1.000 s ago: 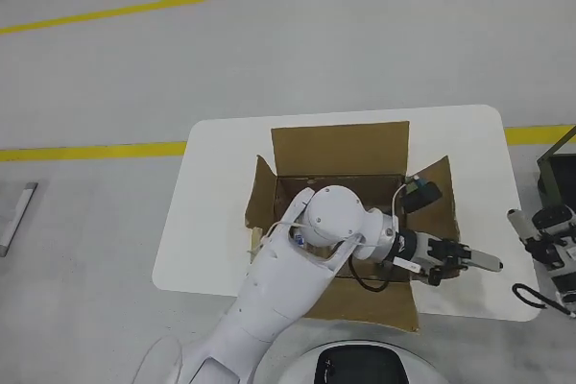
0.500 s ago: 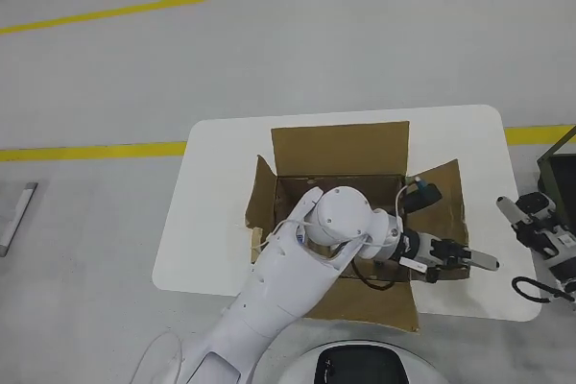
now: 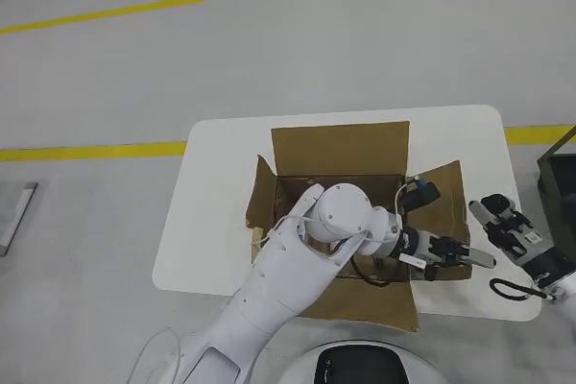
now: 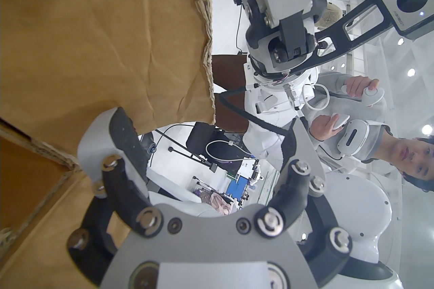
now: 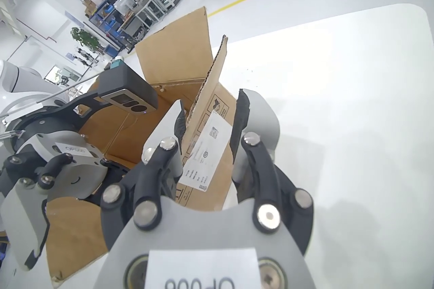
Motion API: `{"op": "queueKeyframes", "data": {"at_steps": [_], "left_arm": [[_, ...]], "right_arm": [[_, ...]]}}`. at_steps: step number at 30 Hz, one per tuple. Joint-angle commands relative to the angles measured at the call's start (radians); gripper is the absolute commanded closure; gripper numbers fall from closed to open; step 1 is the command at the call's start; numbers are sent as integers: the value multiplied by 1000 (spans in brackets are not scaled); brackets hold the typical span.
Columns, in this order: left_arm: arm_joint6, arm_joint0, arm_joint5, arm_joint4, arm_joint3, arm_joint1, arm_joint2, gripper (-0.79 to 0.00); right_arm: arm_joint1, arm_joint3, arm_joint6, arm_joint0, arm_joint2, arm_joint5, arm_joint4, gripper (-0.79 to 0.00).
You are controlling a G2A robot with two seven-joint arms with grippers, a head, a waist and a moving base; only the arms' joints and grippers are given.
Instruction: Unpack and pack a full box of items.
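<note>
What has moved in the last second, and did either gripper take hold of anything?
The right gripper came in from the table's right edge toward the right flap of the box; it is closing and holds nothing. The left gripper, open and empty, drew back slightly along that flap toward the box. The box and the table stayed where they were.

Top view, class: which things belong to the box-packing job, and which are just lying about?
Job in hand: cardboard box, flaps open; left gripper, open; right gripper, closing; white table under the box.

Lying about: grey bar on the floor; yellow floor line; dark cart beside the table.
</note>
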Motion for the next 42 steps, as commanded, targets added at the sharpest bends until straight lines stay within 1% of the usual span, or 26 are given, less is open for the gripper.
{"op": "queueKeyframes", "data": {"at_steps": [1, 7, 11, 12, 13, 14, 15, 16, 20, 23, 26, 29, 33, 34, 35, 36, 37, 38, 39, 41, 42], "left_arm": [[1, -2, -1, -4, 3, 0, 1, -785], [1, -6, -7, -10, 12, 3, 4, -785], [5, -7, -7, -18, 15, 5, 3, -785], [5, -7, -6, -18, 16, 6, 4, -785], [5, -8, -6, -19, 17, 6, 4, -785], [6, -9, -5, -20, 17, 7, 4, -785], [8, -10, -6, -22, 17, 7, 2, -785], [9, -11, -6, -22, 17, 8, 1, -785], [35, -21, -13, 21, -1, 18, -16, -785], [44, -21, -10, 63, -26, 35, -60, -785], [41, -1, 12, 93, -69, 58, -120, -785], [56, 15, 26, 190, -148, 82, -167, -785], [70, 58, 57, 402, -286, 122, -225, -785], [73, 74, 63, 482, -325, 133, -232, -763], [68, 93, 62, 550, -364, 144, -241, -570], [53, 117, 68, 588, -398, 153, -256, -320], [36, 139, 77, 612, -429, 161, -277, -286], [21, 159, 84, 630, -458, 169, -299, -154], [10, 176, 91, 654, -485, 176, -319, -68], [-19, 202, 83, 730, -532, 190, -344, 0], [-36, 213, 79, 767, -549, 197, -356, 0]], "right_arm": [[0, 6, 6, 7, -7, -3, -3, -329], [1, 34, 33, 33, -39, -17, 2, -314], [2, 54, 52, 49, -56, -27, 3, -249], [2, 57, 53, 52, -58, -27, 1, -212], [3, 63, 55, 55, -61, -24, -4, -139], [3, 66, 58, 57, -64, -20, -10, -92], [3, 68, 56, 59, -67, -18, -13, -12], [3, 71, 54, 60, -69, -16, -14, 0], [2, 81, 42, 60, -77, -12, -16, 0], [1, 88, 30, 57, -81, -11, -14, 0], [0, 93, 21, 54, -82, -9, -16, 0], [0, 93, 15, 51, -81, -8, -8, 0], [0, 91, 13, 53, -79, -8, -5, 0], [0, 91, 13, 54, -80, -7, -5, 0], [0, 90, 13, 56, -82, -7, -5, 0], [0, 91, 13, 58, -83, -8, -6, 0], [0, 92, 13, 59, -85, -7, -7, 0], [0, 93, 13, 61, -86, -6, -7, 0], [0, 93, 13, 62, -88, -7, -5, 0], [0, 97, 14, 65, -90, -6, -7, 0], [0, 100, 14, 67, -92, -6, -7, 0]]}}
